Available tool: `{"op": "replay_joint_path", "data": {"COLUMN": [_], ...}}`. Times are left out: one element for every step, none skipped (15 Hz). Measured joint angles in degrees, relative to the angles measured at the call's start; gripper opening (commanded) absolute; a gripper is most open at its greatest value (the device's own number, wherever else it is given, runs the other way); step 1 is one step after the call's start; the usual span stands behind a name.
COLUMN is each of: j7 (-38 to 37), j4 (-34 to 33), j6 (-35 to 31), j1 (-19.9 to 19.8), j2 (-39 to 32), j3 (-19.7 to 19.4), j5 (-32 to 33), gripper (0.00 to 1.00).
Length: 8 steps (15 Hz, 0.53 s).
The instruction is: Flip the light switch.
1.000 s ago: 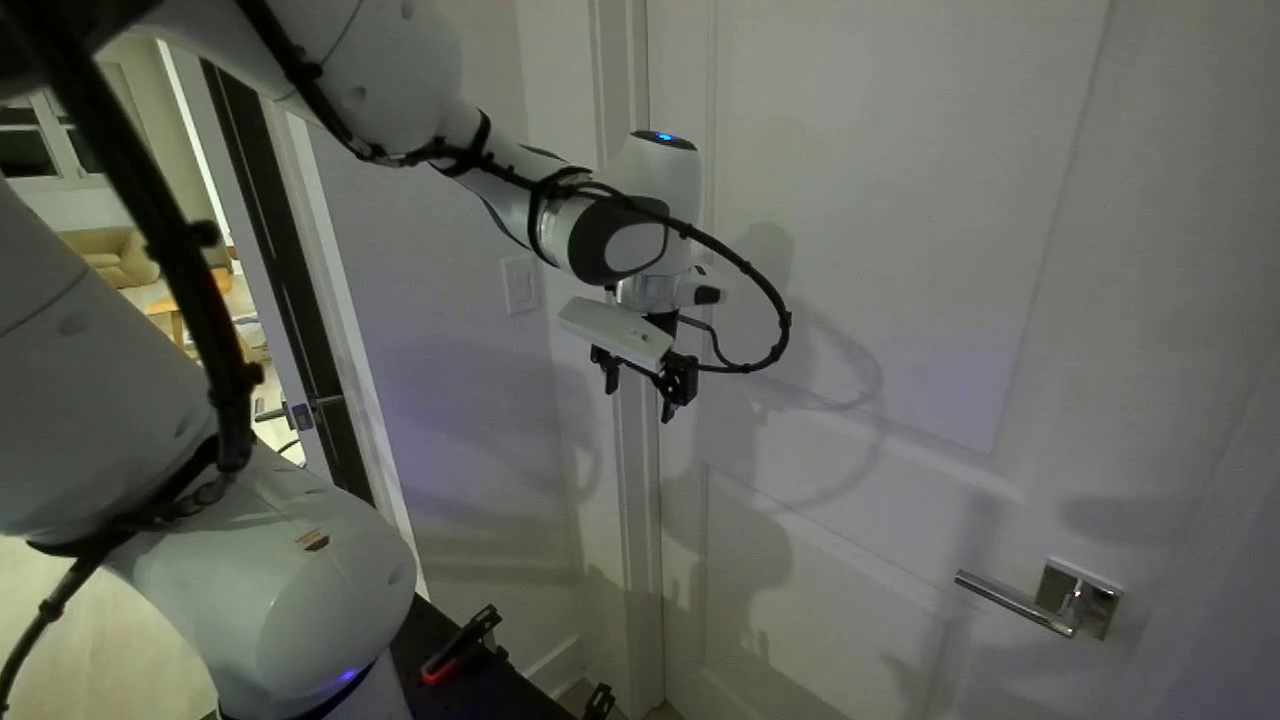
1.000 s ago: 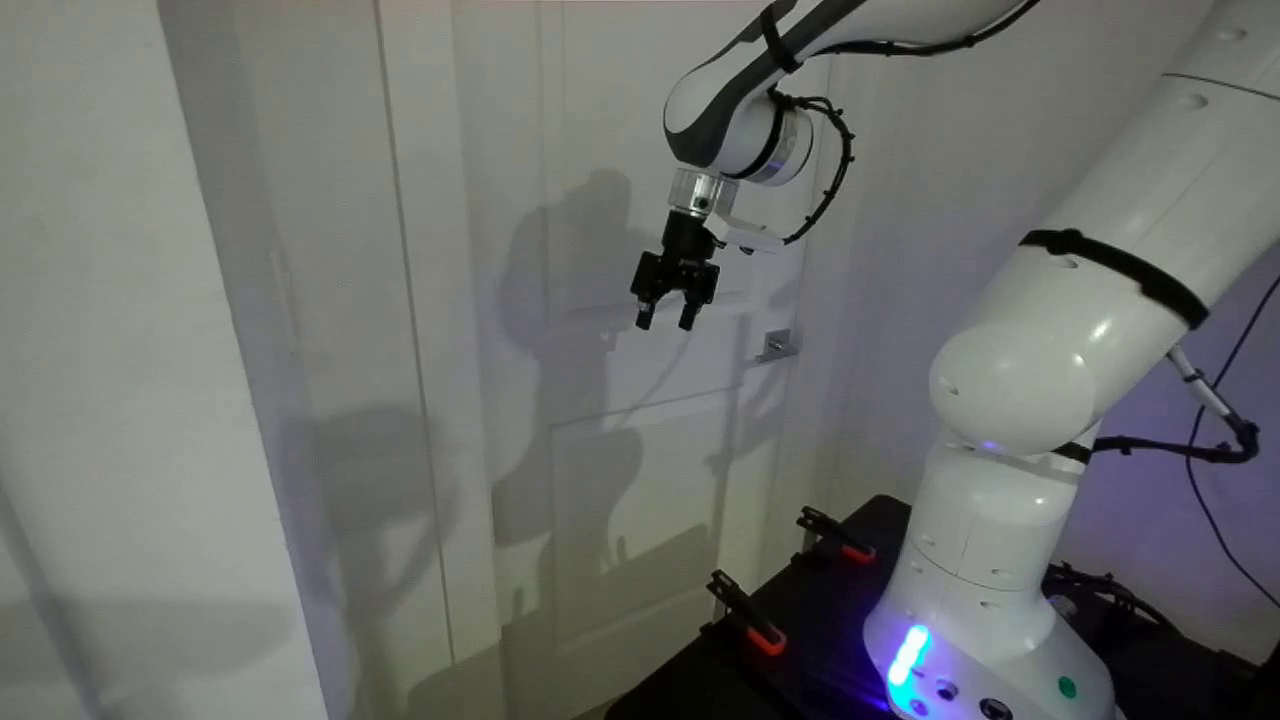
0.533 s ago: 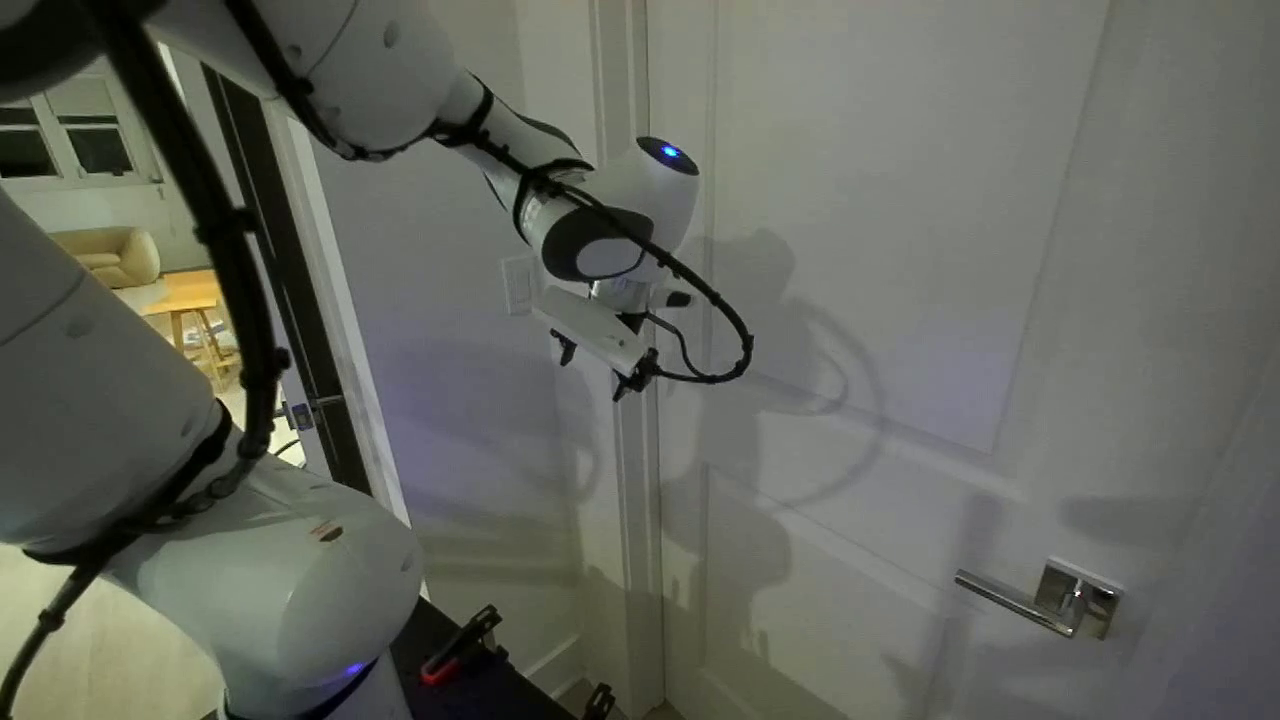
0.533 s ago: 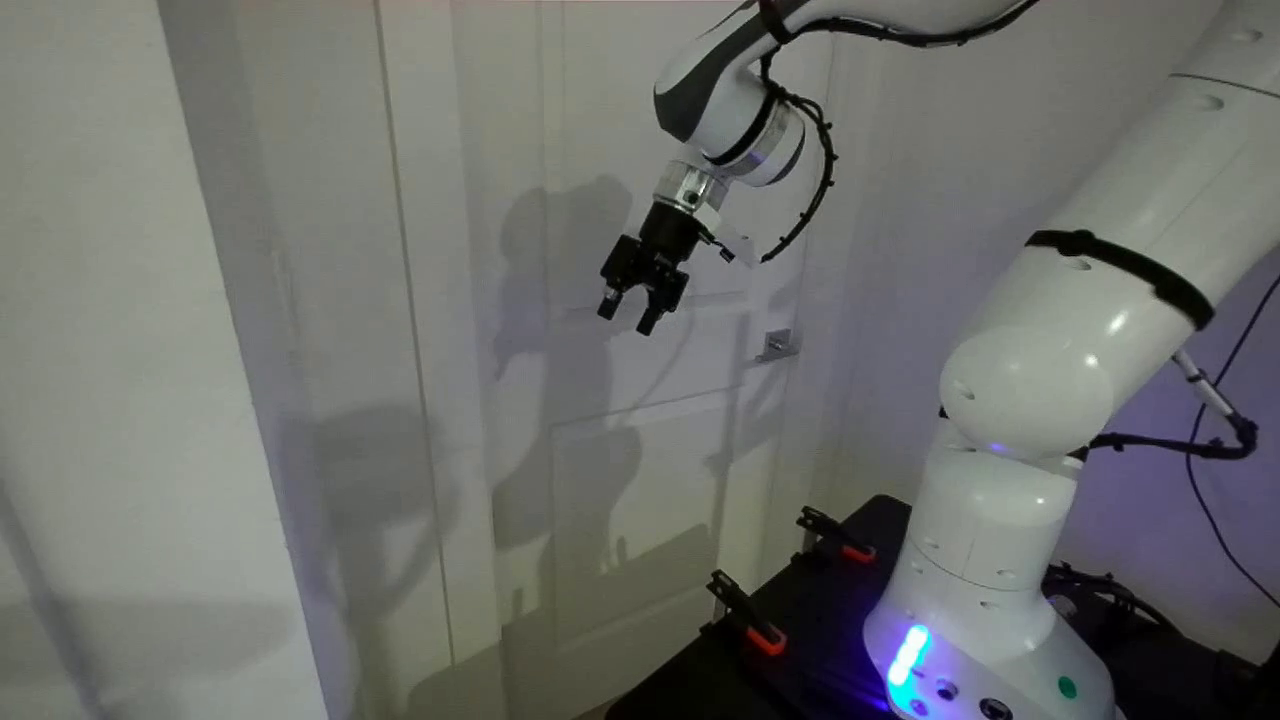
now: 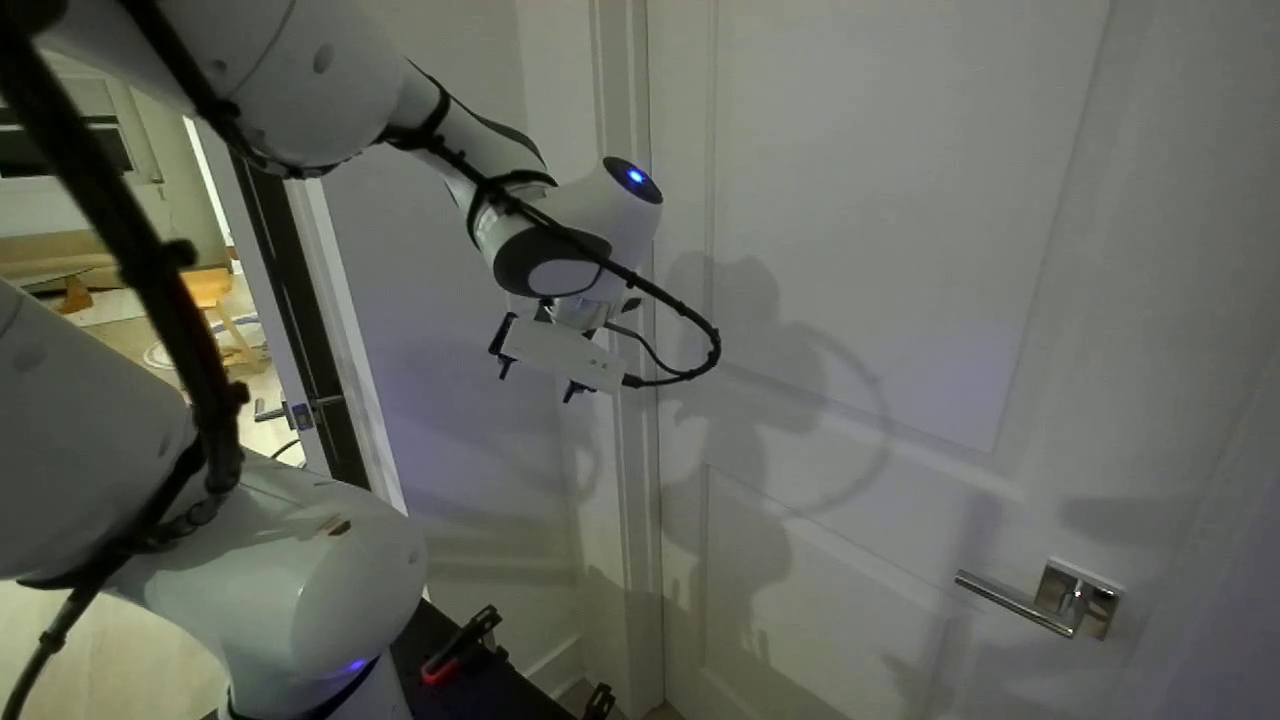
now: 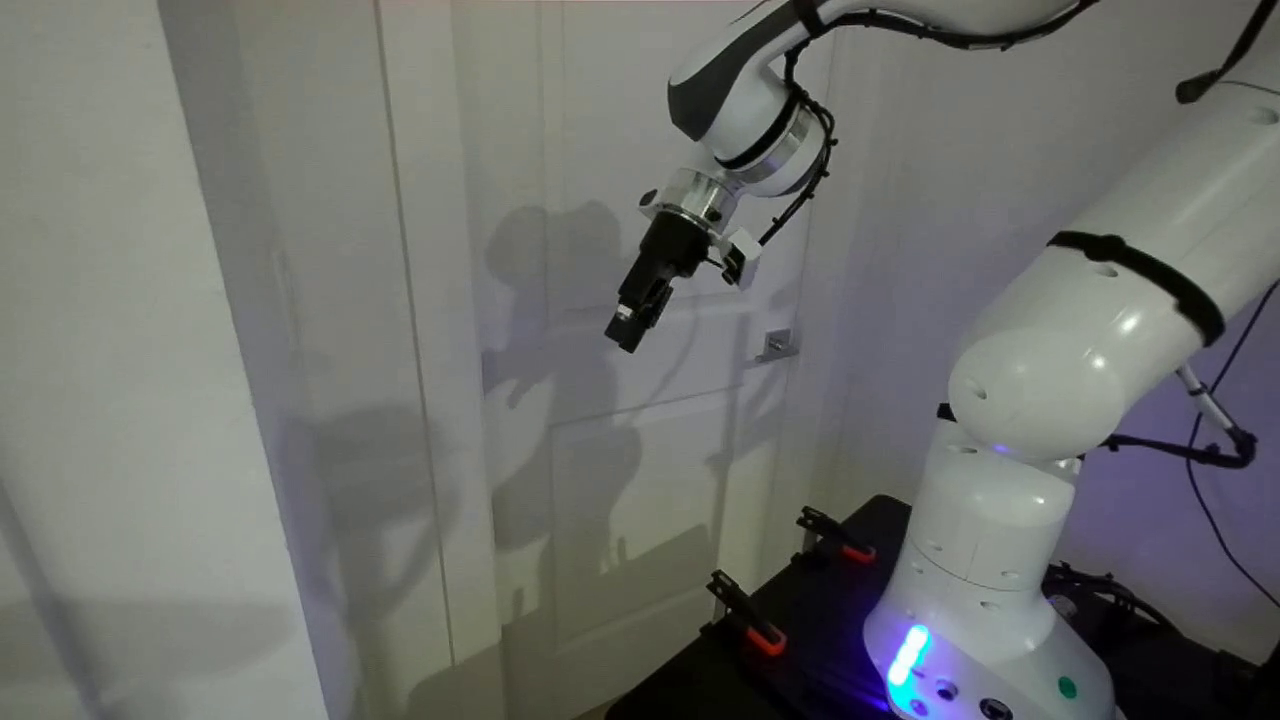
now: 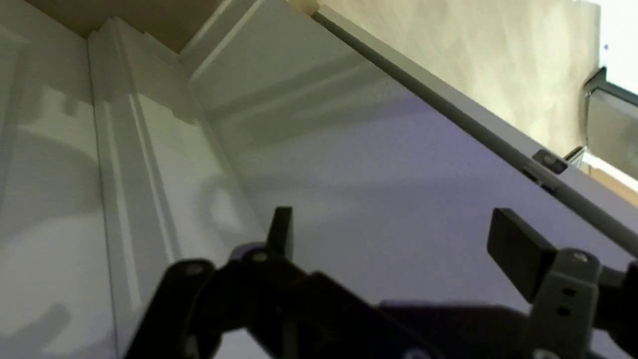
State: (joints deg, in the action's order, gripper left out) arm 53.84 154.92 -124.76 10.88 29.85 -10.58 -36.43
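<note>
The light switch is hidden now, behind the robot's wrist in an exterior view, and does not show in the wrist view. My gripper (image 5: 537,384) hangs tilted in front of the white wall (image 5: 450,420), left of the door frame. It also shows in an exterior view (image 6: 622,335), nearly edge-on, with its fingers overlapping. In the wrist view my gripper (image 7: 391,213) is open, its two black fingers (image 7: 518,249) wide apart, with the wall showing between them. It holds nothing. How far the fingertips are from the wall cannot be told.
A white door (image 5: 850,250) with a metal handle (image 5: 1015,605) stands right of the wall. An open doorway with a dark edge (image 5: 290,300) lies to the left. A cable loop (image 5: 700,310) hangs off the wrist. Clamps (image 6: 748,612) sit on the black table (image 6: 680,690).
My gripper has moved left across the wall in an exterior view, tilted and turned about its axis. The wrist now covers the light switch, which showed before. The fingers stay apart.
</note>
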Motion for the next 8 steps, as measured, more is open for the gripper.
{"op": "replay_joint_path", "data": {"j7": [2.9, 5.7, 8.7, 11.6, 14.7, 17.7, 20.8, 24.2], "j4": [1.1, 2.0, 2.8, 3.5, 4.1, 4.5, 4.5, 4.5], "j6": [-0.2, -0.5, -1.5, -3.2, -5.6, -8.3, -11.2, -14.3], "j1": [0.0, 0.1, 0.2, 0.5, 1.0, 1.7, 2.5, 3.6], "j2": [1.3, 2.5, 3.3, 3.7, 3.8, 3.4, 2.7, 1.8], "j3": [0.1, 0.2, 0.2, 0.2, 0.2, 0.2, 0.2, 0.1], "j5": [0.0, 0.0, -0.2, -0.9, -2.2, -4.0, -6.4, -9.5], "gripper": [1.0, 1.0, 1.0, 1.0, 1.0, 1.0, 1.0, 1.0]}}
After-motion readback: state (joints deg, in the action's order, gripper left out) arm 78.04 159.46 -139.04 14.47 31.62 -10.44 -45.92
